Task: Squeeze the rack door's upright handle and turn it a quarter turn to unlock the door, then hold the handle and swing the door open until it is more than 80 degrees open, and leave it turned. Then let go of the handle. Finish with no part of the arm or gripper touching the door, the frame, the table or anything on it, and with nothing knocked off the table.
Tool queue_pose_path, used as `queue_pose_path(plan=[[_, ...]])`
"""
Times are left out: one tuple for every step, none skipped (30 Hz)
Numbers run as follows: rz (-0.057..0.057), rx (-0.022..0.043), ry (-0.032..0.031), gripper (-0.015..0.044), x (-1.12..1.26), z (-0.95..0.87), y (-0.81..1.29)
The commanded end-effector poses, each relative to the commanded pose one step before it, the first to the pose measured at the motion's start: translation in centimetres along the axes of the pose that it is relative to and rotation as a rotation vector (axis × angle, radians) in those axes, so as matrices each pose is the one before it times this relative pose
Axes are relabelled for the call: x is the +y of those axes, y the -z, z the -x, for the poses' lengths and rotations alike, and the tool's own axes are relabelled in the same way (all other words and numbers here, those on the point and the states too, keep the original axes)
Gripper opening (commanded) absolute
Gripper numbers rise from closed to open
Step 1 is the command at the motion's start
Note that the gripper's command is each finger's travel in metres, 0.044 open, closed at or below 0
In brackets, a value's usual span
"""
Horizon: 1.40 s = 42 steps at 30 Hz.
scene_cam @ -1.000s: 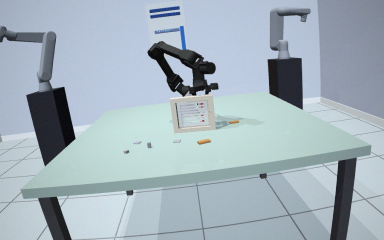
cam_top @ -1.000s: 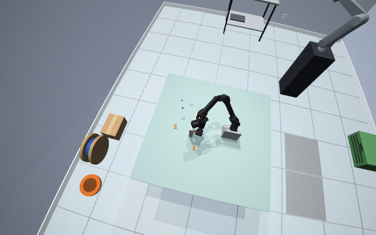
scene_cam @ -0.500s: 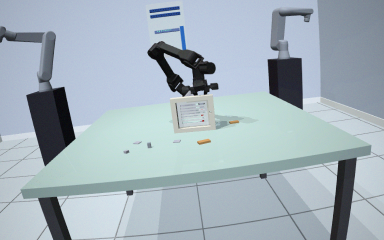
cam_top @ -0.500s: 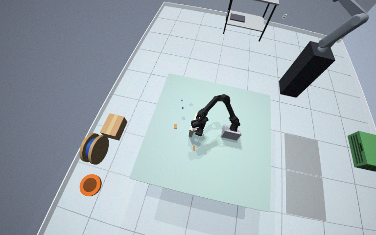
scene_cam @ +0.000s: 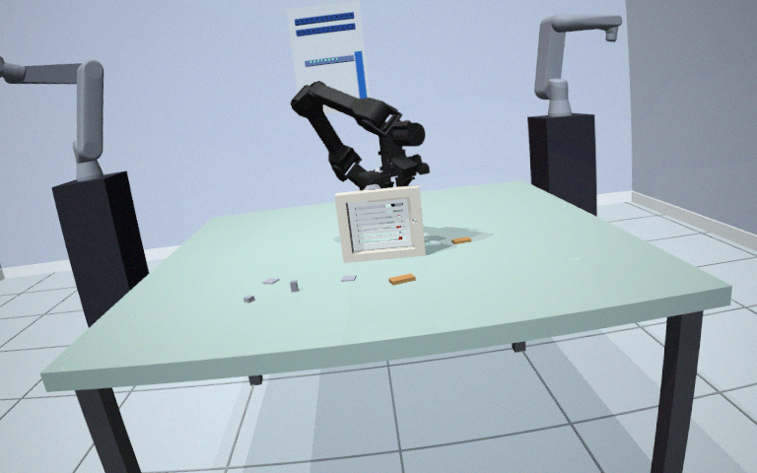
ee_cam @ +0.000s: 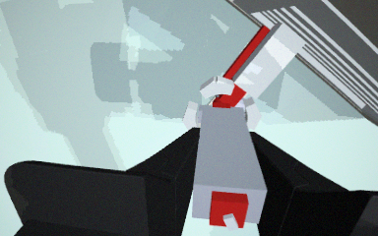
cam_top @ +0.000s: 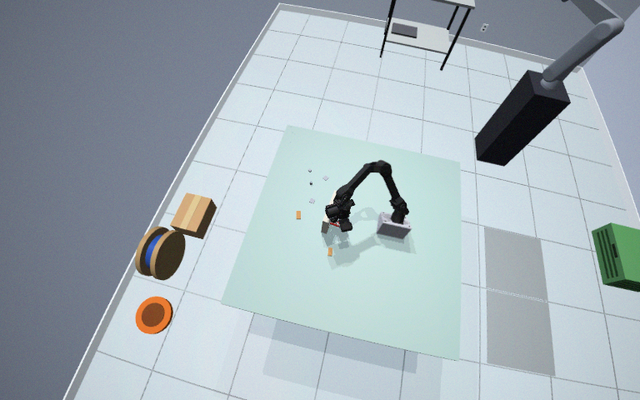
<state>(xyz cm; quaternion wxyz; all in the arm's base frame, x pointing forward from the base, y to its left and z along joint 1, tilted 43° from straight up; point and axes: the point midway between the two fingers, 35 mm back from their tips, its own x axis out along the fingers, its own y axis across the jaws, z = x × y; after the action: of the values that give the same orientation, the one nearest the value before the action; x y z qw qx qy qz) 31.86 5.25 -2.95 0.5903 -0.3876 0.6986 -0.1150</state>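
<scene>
The cream rack frame (scene_cam: 342,234) stands upright on the table (cam_top: 387,307) (scene_cam: 312,316). Its slatted door (ee_cam: 334,77) fills the upper right of the wrist view and appears to lie within the frame; any small gap is not visible. The grey handle (ee_cam: 225,157) points toward the wrist camera, at an angle to its pale mount (ee_cam: 280,54) and the red strip (ee_cam: 245,54) beside it, so it is turned part of the way. My gripper (ee_cam: 222,138) (cam_top: 343,226) is shut on the handle, one black finger on each side. The fingertips are hidden behind the frame in the exterior view.
One orange block (cam_top: 330,252) (scene_cam: 461,239) lies near the frame's handle side and another orange block (cam_top: 298,215) (scene_cam: 402,279) lies behind the frame. Several small grey pieces, including an upright one (scene_cam: 294,286), lie to one side of it. My arm base (cam_top: 392,227) faces the door.
</scene>
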Motion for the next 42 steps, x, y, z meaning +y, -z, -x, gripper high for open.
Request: queue_pose_path(plan=[[0.2384, -0.00113, 0.0021, 0.0012, -0.028, -0.058, -0.029], [0.0493, 0.0, 0.0, 0.0012, 0.0, 0.0, 0.0], [0.0493, 0.0, 0.0, 0.0012, 0.0, 0.0, 0.0], [0.0493, 0.0, 0.0, 0.0012, 0.0, 0.0, 0.0], [0.0493, 0.0, 0.0, 0.0012, 0.0, 0.0, 0.0], [0.0493, 0.0, 0.0, 0.0012, 0.0, 0.0, 0.0], [0.0493, 0.0, 0.0, 0.0012, 0.0, 0.0, 0.0], [0.0493, 0.0, 0.0, 0.0012, 0.0, 0.0, 0.0], [0.0493, 0.0, 0.0, 0.0012, 0.0, 0.0, 0.0], [0.0493, 0.0, 0.0, 0.0012, 0.0, 0.0, 0.0], [0.0493, 0.0, 0.0, 0.0012, 0.0, 0.0, 0.0], [0.0493, 0.0, 0.0, 0.0012, 0.0, 0.0, 0.0], [0.0493, 0.0, 0.0, 0.0012, 0.0, 0.0, 0.0], [0.0493, -0.00001, -0.00001, 0.0012, 0.0, 0.0, 0.0], [0.0493, -0.00001, -0.00001, 0.0012, 0.0, 0.0, 0.0], [0.0493, -0.00001, 0.0, 0.0012, 0.0, 0.0, 0.0], [0.0493, -0.00001, 0.0, 0.0012, 0.0, 0.0, 0.0], [0.0493, 0.0, 0.0, 0.0012, 0.0, 0.0, 0.0], [0.0493, 0.0, -0.00001, 0.0012, 0.0, 0.0, 0.0], [0.0493, 0.00001, -0.00001, 0.0012, 0.0, 0.0, 0.0], [0.0493, 0.00001, -0.00001, 0.0012, 0.0, 0.0, 0.0], [0.0493, 0.00002, -0.00001, 0.0012, 0.0, 0.0, 0.0], [0.0405, 0.00002, -0.00001, 0.0012, 0.0, 0.0, 0.0], [0.0243, 0.00001, -0.00001, 0.0012, 0.0, 0.0, 0.0], [0.0081, 0.0, 0.0, 0.0012, 0.0, 0.0, 0.0], [0.0, 0.0, 0.0, 0.0012, 0.0, 0.0, 0.0], [0.0, 0.0, 0.0, 0.0012, 0.0, 0.0, 0.0], [0.0, 0.0, 0.0, 0.0012, 0.0, 0.0, 0.0], [0.0, 0.0, 0.0, 0.0012, 0.0, 0.0, 0.0], [0.0, 0.0, 0.0, 0.0012, 0.0, 0.0, 0.0], [0.0, 0.0, 0.0, 0.0012, 0.0, 0.0, 0.0], [0.0, 0.0, 0.0, 0.0012, 0.0, 0.0, 0.0], [0.0, 0.0, 0.0, 0.0012, 0.0, 0.0, 0.0], [0.0, 0.0, 0.0, 0.0012, 0.0, 0.0, 0.0], [0.0, 0.0, 0.0, 0.0012, 0.0, 0.0, 0.0], [0.0, 0.0, 0.0, 0.0012, 0.0, 0.0, 0.0], [0.0, 0.0, 0.0, 0.0039, 0.0, 0.0, 0.0], [0.0, 0.0, 0.0, 0.0065, 0.0, 0.0, 0.0], [0.0, 0.0, 0.0, 0.0091, 0.0, 0.0, 0.0], [0.0, 0.0, 0.0, 0.0117, 0.0, 0.0, 0.0], [0.0, 0.0, 0.0, 0.0144, 0.0, 0.0, 0.0], [0.0, 0.0, 0.0, 0.017, 0.0, 0.0, 0.0]])
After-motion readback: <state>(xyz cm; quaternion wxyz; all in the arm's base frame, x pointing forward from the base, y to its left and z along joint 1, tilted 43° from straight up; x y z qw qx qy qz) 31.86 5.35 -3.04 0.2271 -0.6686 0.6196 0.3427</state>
